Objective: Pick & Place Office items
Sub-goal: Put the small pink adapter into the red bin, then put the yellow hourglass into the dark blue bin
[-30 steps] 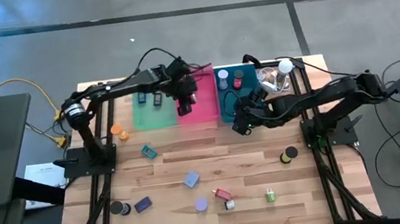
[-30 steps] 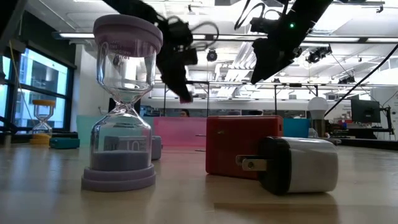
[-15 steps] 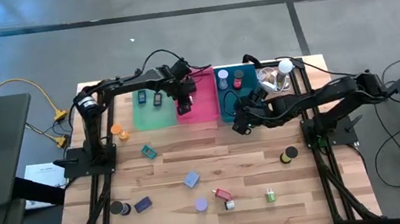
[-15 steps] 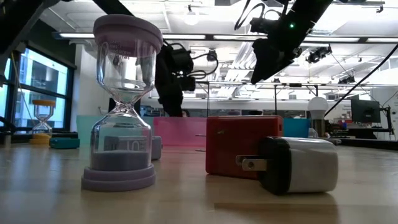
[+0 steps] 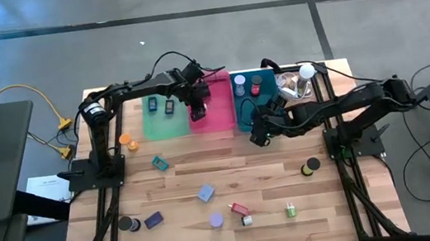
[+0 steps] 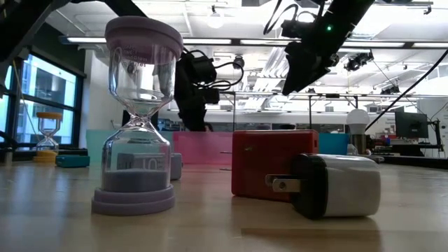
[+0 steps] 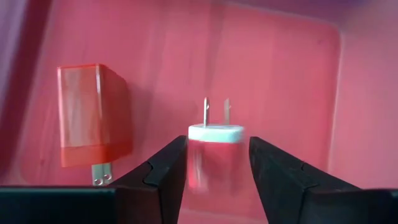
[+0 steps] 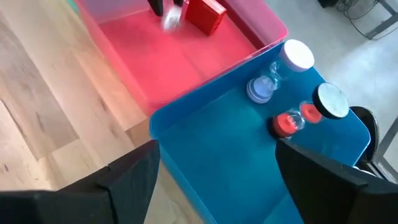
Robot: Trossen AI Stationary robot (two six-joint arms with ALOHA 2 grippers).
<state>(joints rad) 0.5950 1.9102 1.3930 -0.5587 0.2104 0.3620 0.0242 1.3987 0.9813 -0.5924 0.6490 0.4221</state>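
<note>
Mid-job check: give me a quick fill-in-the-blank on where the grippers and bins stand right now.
1. The left gripper hangs over the ____ bin.
2. Between its fingers is a white-topped ____ with two prongs.
3. The right gripper hovers beside the ____ bin.
4. A red charger lies in the ____ bin.

Missing words: pink; charger; teal; pink

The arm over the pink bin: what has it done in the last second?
The left gripper stayed over about the same part of the pink bin and came lower. Its fingers have parted: a pink-and-white plug adapter sits between them, apparently being released beside a red adapter. The right gripper and the scattered table items stayed put.
</note>
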